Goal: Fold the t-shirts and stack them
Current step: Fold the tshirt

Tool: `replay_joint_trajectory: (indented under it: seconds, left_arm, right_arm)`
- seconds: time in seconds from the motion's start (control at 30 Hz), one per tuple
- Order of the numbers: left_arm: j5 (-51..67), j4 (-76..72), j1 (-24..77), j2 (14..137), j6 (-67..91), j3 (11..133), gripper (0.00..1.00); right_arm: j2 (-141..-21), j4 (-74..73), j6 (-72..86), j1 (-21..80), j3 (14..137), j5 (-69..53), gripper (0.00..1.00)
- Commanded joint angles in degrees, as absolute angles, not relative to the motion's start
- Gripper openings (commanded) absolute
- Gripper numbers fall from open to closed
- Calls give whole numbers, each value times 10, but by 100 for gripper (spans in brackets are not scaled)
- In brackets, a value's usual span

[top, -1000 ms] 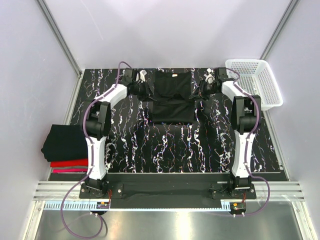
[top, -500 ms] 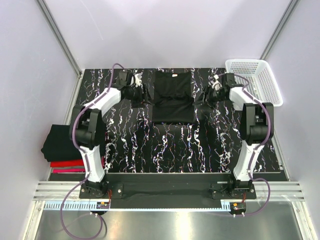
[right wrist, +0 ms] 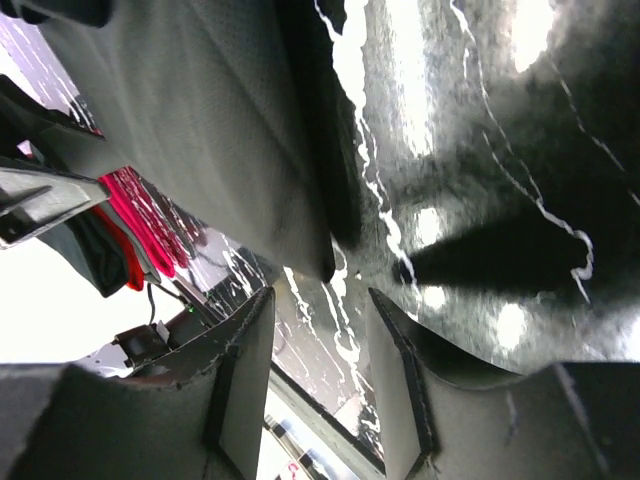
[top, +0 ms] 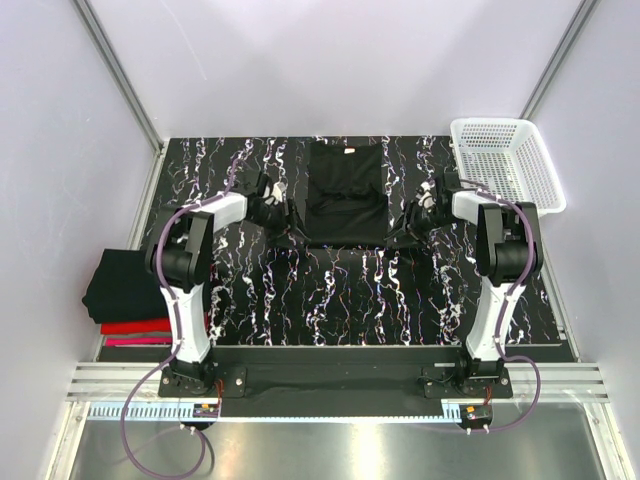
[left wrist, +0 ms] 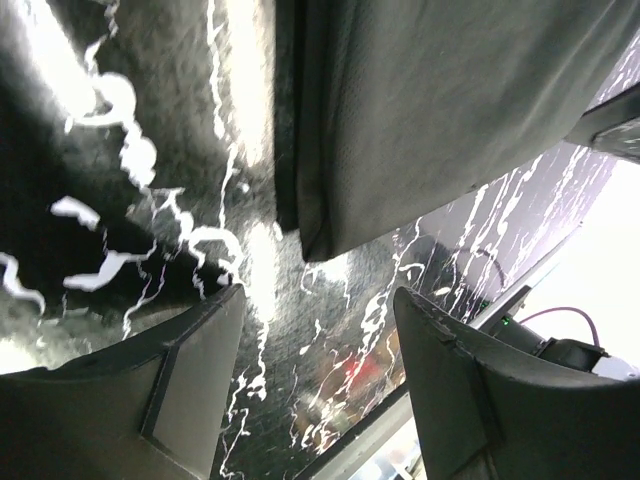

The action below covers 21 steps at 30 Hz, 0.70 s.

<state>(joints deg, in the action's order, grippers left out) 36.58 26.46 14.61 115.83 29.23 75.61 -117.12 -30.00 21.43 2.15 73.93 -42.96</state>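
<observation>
Black marbled tabletop (top: 330, 290) bearing a folded black t-shirt (top: 346, 195) at far centre, with open surface on its near side. White mesh basket (top: 505, 165) at the far right corner; black, red and pink shirt stack (top: 130, 295) beside the left edge. Left gripper (top: 283, 207) and right gripper (top: 410, 225), both spread and empty, flank the shirt's near corners.

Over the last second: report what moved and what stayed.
Left hand and right hand pulled back from the far end of the black t-shirt to its near corners, both open, holding nothing. The t-shirt, the folded stack and the white mesh basket stayed put.
</observation>
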Motion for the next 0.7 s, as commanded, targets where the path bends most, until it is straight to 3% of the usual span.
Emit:
replay_joint_trajectory:
  seconds: [0.0, 0.3, 0.4, 0.57, 0.67]
  left_arm:
    - [376, 240, 153, 1178, 293, 784, 68]
    - [390, 240, 166, 1208, 294, 804, 59]
    - [399, 239, 167, 1216, 295, 804, 46]
    - [409, 234, 167, 1224, 302, 806, 33]
    - [412, 229, 167, 1228, 307, 806, 16]
  right_arm:
    - [-1184, -290, 216, 39, 765, -431, 49]
    - [-1208, -276, 233, 60, 779, -432, 49]
    - [-1212, -276, 234, 61, 779, -431, 47]
    - [-1214, -277, 234, 61, 775, -425, 42]
    - [-1215, -275, 235, 61, 777, -422, 35]
